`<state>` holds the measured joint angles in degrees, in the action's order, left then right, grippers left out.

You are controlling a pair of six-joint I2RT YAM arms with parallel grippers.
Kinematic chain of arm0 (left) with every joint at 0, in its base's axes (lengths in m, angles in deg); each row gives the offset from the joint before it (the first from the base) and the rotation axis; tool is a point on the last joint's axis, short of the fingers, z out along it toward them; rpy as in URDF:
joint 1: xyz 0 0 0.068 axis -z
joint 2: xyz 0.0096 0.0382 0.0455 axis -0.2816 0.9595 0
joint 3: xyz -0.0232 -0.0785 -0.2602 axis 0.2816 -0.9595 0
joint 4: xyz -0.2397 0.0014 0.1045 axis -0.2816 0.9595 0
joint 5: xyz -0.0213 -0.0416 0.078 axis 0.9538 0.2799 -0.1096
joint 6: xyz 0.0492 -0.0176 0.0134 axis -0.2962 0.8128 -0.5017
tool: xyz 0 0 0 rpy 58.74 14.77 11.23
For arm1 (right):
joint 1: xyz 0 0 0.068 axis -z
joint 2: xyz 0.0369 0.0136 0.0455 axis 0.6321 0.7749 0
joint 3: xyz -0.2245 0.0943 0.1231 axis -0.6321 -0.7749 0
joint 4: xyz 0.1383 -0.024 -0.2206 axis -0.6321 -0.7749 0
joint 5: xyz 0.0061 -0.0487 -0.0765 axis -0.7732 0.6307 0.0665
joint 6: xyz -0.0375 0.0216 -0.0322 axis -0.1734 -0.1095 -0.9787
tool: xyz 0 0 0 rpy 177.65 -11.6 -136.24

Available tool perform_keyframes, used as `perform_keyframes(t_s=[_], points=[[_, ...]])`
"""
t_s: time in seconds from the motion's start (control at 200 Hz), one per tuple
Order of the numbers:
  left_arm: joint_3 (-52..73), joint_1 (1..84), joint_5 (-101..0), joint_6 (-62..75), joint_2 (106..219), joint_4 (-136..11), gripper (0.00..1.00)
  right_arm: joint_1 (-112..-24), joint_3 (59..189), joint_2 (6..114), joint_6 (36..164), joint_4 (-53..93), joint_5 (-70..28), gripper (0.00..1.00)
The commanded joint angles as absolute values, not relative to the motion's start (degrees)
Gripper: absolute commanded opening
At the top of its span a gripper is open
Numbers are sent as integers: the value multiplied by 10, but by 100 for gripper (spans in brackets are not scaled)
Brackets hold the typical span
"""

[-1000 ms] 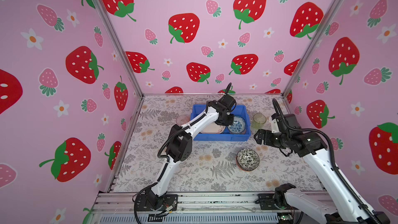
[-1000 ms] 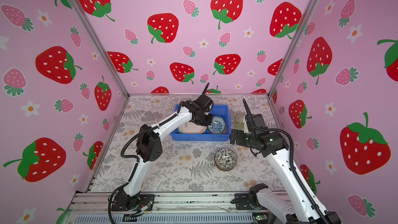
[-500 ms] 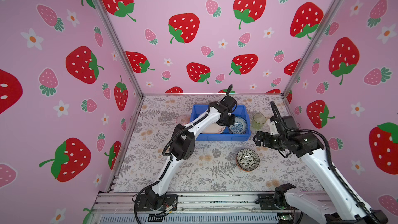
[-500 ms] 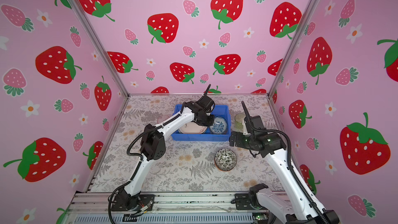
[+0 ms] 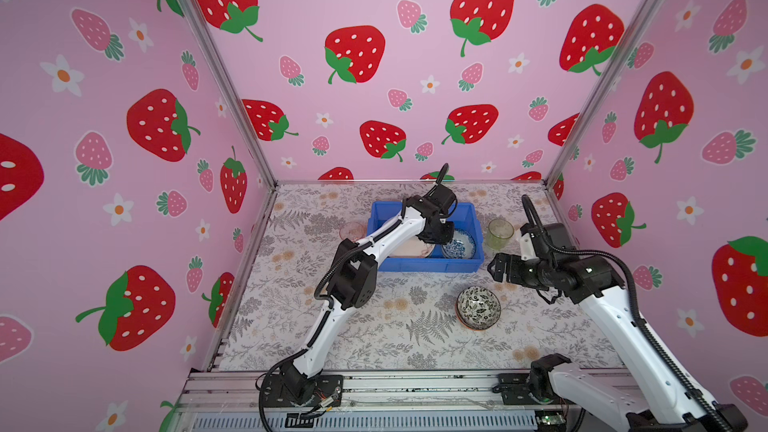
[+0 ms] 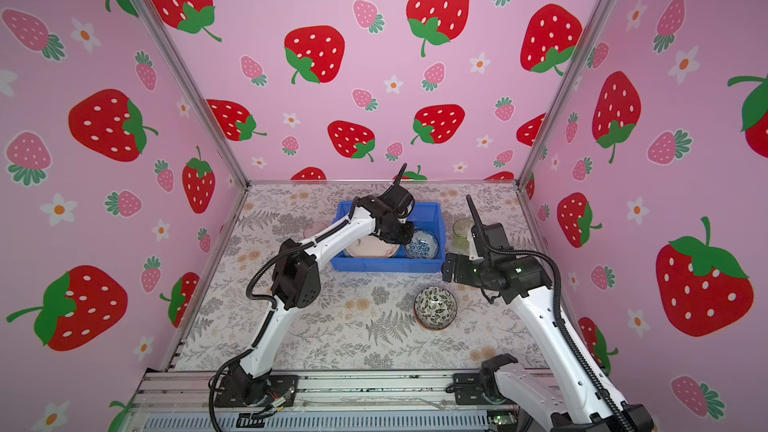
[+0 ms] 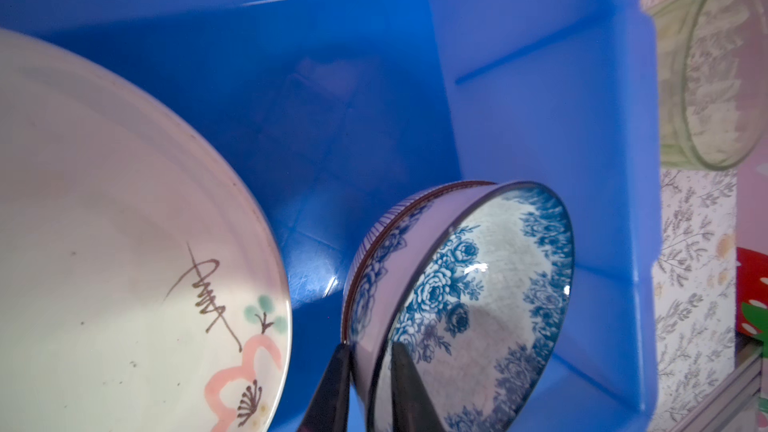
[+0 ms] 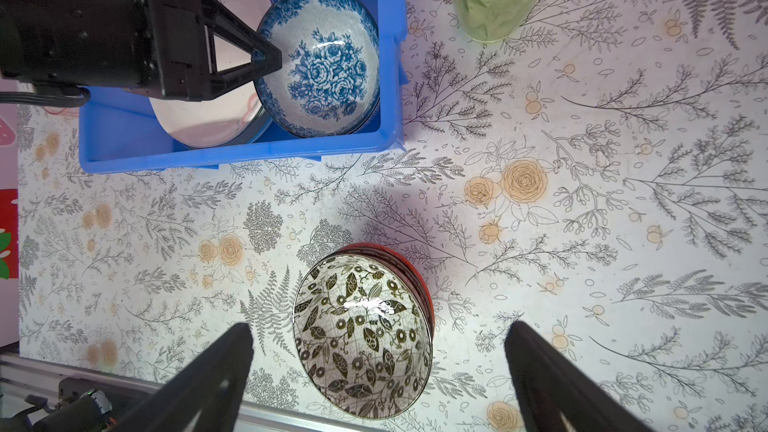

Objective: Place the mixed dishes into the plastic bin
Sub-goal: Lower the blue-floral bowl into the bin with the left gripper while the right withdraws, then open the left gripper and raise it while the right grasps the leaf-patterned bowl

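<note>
1. Saw strawberry-print walls [image 5: 124,118] closing in three sides, with a table cover [image 5: 374,338] of grey ferns and peach roses under everything.
2. Found the blue bin [image 5: 419,265] toward the back middle of the cover. Noted the left arm [image 5: 399,230] reaching in over its left end and hiding part of the inside in both top views.
3. Found a pale plate [image 6: 370,249] lying in the bin's left part, partly under that arm.
4. Found the blue bowl [image 5: 458,244] upright in the bin's right part, close to the plate's edge, with a strip of bin floor between them.
5. Found the black-white bowl [image 5: 478,305] nested in the orange bowl [image 8: 428,297], out on the cover in front of the bin's right end.
6. Saw the green tumbler [image 5: 500,233] upright outside the bin, just beside its right wall, and the pink tumbler [image 5: 352,231] outside by the left wall.
7. Saw the left gripper [image 7: 370,367] with one finger inside the blue bowl's rim and one outside, close together. Could not tell whether it pinched the rim.
8. Saw the right gripper [image 8: 378,329] spread wide and holding nothing, above the cover near the bin's front right corner. Saw the black-white bowl between its fingers in the right wrist view.
9. Noted a black brush scrawl [image 7: 208,288] on the plate beside a pink blossom; could not read it.
</note>
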<state>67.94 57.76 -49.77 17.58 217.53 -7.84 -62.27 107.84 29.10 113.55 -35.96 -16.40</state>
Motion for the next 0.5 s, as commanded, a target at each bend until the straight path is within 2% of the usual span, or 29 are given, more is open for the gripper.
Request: perform_keyframes(t_s=[0.0, 0.105, 0.355, 0.495], points=[[706, 578, -484, 181, 2168, -83, 27, -619, 1071, 291, 1127, -357, -168, 97], [709, 578, -481, 180, 2163, -82, 36, -618, 1069, 294, 1126, -358, -168, 98], [711, 578, -482, 174, 2130, -74, 67, -618, 1054, 303, 1124, -360, -168, 98], [704, 578, -491, 169, 2097, -66, 79, -618, 1034, 308, 1123, -368, -164, 98]])
